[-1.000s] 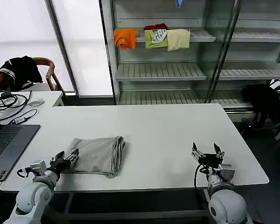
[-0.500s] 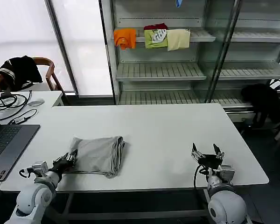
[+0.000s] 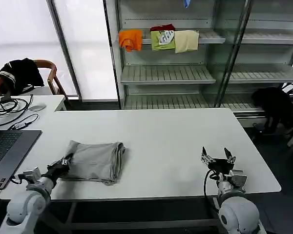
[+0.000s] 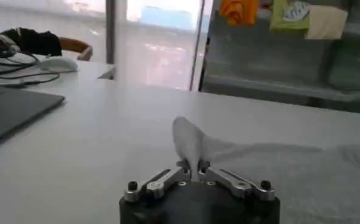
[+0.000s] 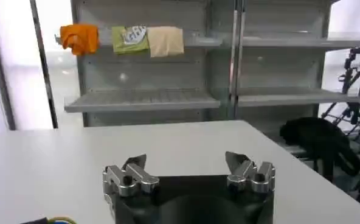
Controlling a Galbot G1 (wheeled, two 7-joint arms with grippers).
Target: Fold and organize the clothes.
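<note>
The left arm reaches low over the near-left edge of the white bench [image 3: 176, 131], its forearm angled inward toward the folded grey-taupe shirt [image 3: 98, 160]. The left end effector [image 3: 66, 162] sits at the middle of the shirt's left edge with its fingers pinched together on a small peak of cloth; in the left wrist view the end effector [image 4: 194, 165] has the fabric rising in a soft ridge between the closed tips while the rest of the shirt [image 4: 277, 164] spreads flat beyond it.

The right arm is parked at the near-right part of the bench, wrist level, and the right end effector [image 3: 218, 157] has its fingers spread apart, holding nothing. The right wrist view shows the same end effector [image 5: 186, 164] with its tips wide and bare bench between them.

The shirt lies on the near-left part of the bench as a rough rectangle, its long axis running left to right across the bench, with the thicker folded edge on the right side and the pinched edge on the left. It lies well apart from the right end effector. A laptop [image 3: 7, 148] rests on the adjoining desk at the left.
</note>
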